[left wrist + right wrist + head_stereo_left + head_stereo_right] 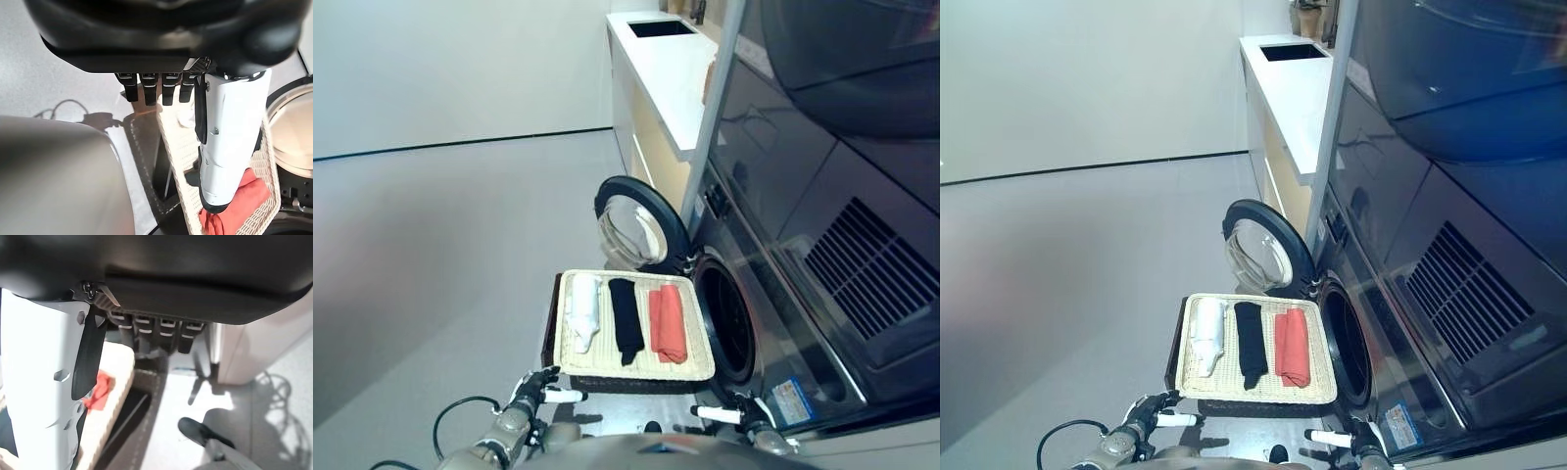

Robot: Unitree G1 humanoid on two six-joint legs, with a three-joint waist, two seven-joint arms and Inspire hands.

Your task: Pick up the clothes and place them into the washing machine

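A shallow wicker basket (603, 358) rests on a low dark brown box (551, 331) beside the washing machine. In it lie a white cloth (582, 313), a black cloth (626, 319) and an orange-red cloth (668, 324), side by side. The machine's drum opening (728, 319) is just right of the basket, with the round door (632, 223) swung open behind it. My left hand (536, 386) is open and empty just in front of the basket's near left corner. My right hand (748, 411) is open and empty in front of its near right corner, by the machine's front.
A dark appliance front with a vent grille (862, 264) rises above the machine on the right. A white counter with a sink (668, 69) runs along the back. Grey floor (440, 245) spreads to the left of the basket.
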